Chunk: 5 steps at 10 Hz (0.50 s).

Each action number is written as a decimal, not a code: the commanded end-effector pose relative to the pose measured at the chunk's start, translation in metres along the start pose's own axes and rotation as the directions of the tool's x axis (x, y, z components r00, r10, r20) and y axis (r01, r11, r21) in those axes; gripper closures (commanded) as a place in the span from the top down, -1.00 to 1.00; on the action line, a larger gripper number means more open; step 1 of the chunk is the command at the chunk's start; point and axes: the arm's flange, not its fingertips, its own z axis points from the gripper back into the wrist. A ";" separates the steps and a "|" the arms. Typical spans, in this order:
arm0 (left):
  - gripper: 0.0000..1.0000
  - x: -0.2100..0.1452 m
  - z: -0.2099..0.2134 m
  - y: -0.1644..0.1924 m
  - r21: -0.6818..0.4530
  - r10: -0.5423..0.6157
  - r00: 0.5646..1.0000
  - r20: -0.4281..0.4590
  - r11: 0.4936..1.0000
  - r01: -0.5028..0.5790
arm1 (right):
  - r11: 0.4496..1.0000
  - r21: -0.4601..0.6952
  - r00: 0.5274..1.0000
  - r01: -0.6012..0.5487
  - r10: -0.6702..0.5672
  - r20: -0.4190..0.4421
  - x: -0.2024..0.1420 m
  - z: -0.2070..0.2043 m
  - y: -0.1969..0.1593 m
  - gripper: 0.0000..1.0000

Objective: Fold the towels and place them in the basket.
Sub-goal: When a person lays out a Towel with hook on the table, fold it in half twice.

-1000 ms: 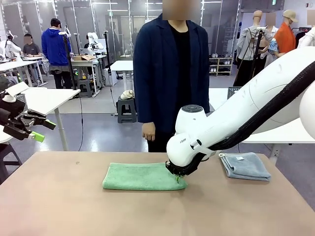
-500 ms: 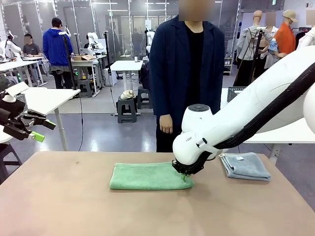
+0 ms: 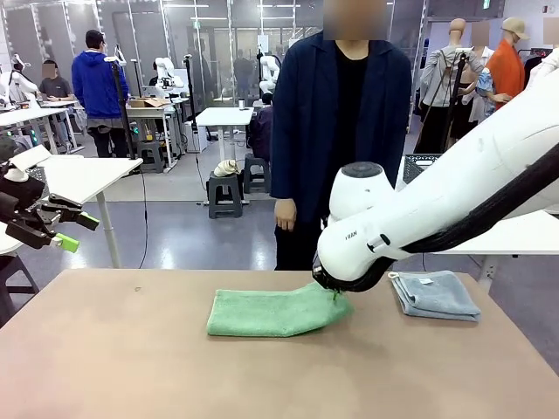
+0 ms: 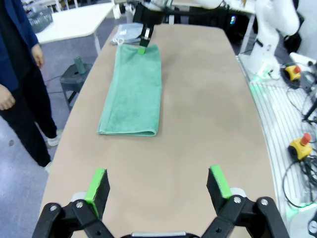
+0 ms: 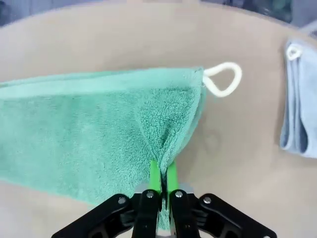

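A folded green towel [image 3: 272, 312] lies across the middle of the table, its right end lifted. My right gripper [image 3: 336, 298] is shut on that end; the right wrist view shows the green pads pinching a ridge of the green towel [image 5: 94, 129] near its white corner loop [image 5: 223, 79]. A folded grey-blue towel [image 3: 433, 294] rests at the table's right, also seen as the grey-blue towel [image 5: 299, 99]. My left gripper [image 3: 57, 229] hangs open off the table's left side; in its own view the left gripper [image 4: 157, 184] is above the bare table, far from the green towel [image 4: 133, 89]. The basket is on the white table behind the person.
A person in a dark jacket [image 3: 345, 131] stands at the far edge of the table, hands down. The brown tabletop [image 3: 131, 367] has free room at the left and front. White tables and other people are in the background.
My right gripper has dragged the green towel to the right and lifted its right end a little. The person has stepped to the right. The left arm has not moved.
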 end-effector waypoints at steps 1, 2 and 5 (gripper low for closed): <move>1.00 0.001 0.001 -0.001 0.000 -0.003 1.000 0.002 1.000 0.003 | 0.998 -0.049 0.998 -0.046 0.048 0.047 0.009 0.025 0.042 -1.00; 1.00 0.001 0.001 -0.001 0.000 -0.003 1.000 0.002 1.000 0.003 | 0.995 -0.064 0.996 -0.078 0.080 0.042 0.013 0.036 0.072 -1.00; 1.00 0.001 0.001 -0.001 0.000 -0.003 1.000 0.002 1.000 0.003 | 0.990 -0.120 0.996 -0.073 0.066 -0.061 0.009 0.043 0.172 -1.00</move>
